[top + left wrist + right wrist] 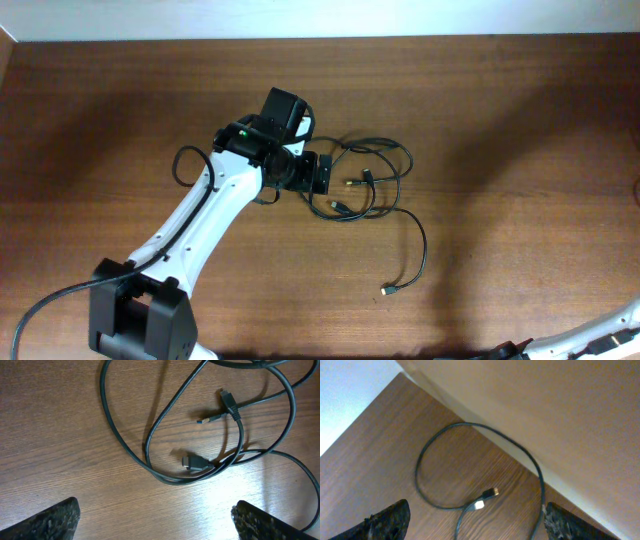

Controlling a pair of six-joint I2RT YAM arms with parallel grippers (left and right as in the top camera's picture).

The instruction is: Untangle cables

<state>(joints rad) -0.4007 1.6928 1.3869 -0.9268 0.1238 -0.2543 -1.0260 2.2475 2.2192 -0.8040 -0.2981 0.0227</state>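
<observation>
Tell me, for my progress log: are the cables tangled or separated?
Tangled. In the left wrist view the cables cross one another in overlapping loops.

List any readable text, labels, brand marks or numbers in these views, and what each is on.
No text can be read in any view.
cables: plain black, no print visible.
plugs: any marking is too small to read.
left arm: white housing with no label visible, only a green light.
</observation>
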